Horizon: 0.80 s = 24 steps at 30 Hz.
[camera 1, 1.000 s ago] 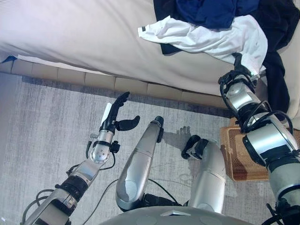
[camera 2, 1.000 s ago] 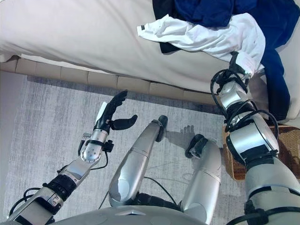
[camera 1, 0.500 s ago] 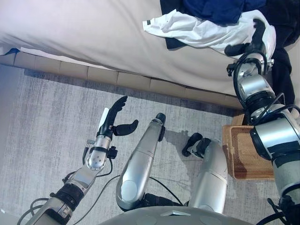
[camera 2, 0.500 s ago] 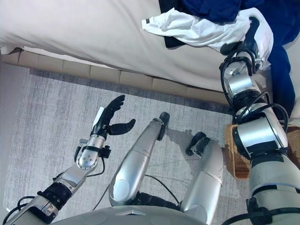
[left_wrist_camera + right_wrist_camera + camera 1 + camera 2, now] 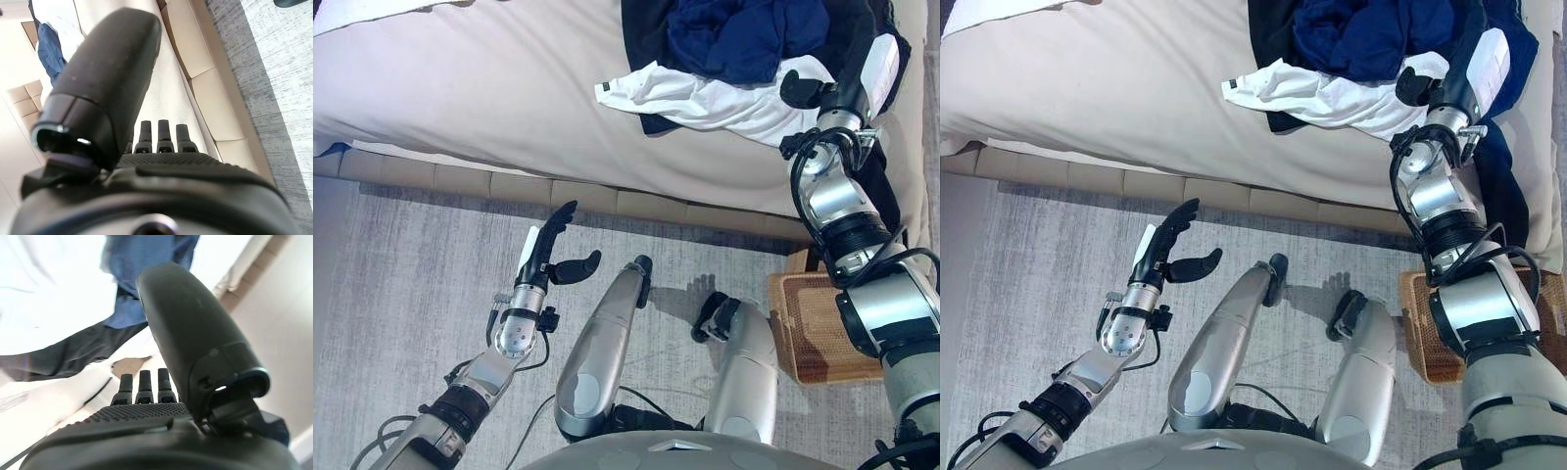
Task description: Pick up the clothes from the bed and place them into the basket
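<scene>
A heap of clothes lies on the beige bed (image 5: 460,88) at the upper right: a white shirt (image 5: 705,98), a blue garment (image 5: 744,34) on top and dark cloth (image 5: 891,186) hanging over the bed's edge. My right hand (image 5: 847,73) is raised over the right side of the heap, fingers straight, thumb out, holding nothing; its wrist view shows the blue garment (image 5: 142,259) and white shirt (image 5: 44,298) past its fingers (image 5: 142,384). My left hand (image 5: 548,255) hovers open above the rug, short of the bed. The wicker basket (image 5: 808,328) stands on the floor at the right.
A grey rug (image 5: 401,284) covers the floor in front of the bed. The bed's padded base (image 5: 460,181) runs along its lower edge. The basket sits close under the bed's edge, below my right arm.
My right hand has risen from the bed's edge up onto the clothes heap, beside the white shirt. The camera view has shifted. My left hand has barely moved.
</scene>
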Available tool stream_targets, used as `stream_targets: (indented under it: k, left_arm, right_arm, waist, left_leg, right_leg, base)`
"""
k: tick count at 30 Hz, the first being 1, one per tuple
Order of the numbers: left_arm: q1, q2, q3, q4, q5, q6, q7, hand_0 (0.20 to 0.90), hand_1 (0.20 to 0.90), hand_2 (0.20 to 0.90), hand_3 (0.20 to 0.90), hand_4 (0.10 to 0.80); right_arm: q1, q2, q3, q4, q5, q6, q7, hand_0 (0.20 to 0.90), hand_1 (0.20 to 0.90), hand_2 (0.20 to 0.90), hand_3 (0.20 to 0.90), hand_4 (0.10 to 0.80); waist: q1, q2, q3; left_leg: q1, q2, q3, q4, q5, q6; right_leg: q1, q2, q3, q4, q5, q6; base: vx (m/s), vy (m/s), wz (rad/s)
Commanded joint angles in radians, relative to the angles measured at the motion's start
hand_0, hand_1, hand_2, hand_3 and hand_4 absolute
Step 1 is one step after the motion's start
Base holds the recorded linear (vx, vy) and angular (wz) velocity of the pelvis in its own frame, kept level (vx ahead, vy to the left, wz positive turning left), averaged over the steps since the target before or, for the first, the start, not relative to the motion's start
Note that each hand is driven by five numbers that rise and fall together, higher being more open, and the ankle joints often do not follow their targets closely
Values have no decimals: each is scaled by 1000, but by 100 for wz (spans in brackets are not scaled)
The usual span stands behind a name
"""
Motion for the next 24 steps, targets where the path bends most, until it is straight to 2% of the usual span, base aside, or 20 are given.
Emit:
stream_targets:
  k: [1,6,12,19,24]
  left_arm:
    - [0,25,49,-122,25,-105,30,900,900,900,900,800]
    - [-23,34,49,-158,26,-99,28,900,900,900,900,800]
    - [-54,50,53,-204,11,-92,32,900,900,900,900,800]
    - [-46,78,66,-276,-4,-97,10,900,900,900,900,800]
    - [-15,94,95,-298,-6,-110,-2,900,900,900,900,800]
  right_arm:
    - [-150,-80,58,29,17,8,39,900,900,900,900,800]
    - [-232,-75,115,216,66,57,130,900,900,900,900,800]
    - [-357,-87,155,383,121,61,178,900,900,900,900,800]
    - [-482,-132,181,451,222,96,210,900,900,900,900,800]
    - [-518,-156,183,458,308,82,197,900,900,900,900,800]
  waist:
    - [25,14,-33]
    - [49,36,-33]
    - [82,64,-33]
    - [121,91,-33]
    - [138,91,-33]
  left_leg:
    - [23,13,-17,66,-100,7]
    - [-24,-6,-22,77,-96,15]
    - [-66,-37,-26,73,-81,15]
    - [-143,-60,-30,62,-40,23]
    - [-163,-61,-33,52,-26,28]
  right_leg:
    - [67,22,-50,21,5,-24]
    - [15,22,-55,47,2,-30]
    - [-28,18,-67,74,-7,-32]
    - [-116,2,-84,116,-11,-25]
    - [-134,5,-94,119,-9,-20]
  base:
    - [-34,4,5]
    - [-42,-3,9]
    - [-17,-3,12]
    - [-38,-50,20]
    - [-29,-34,19]
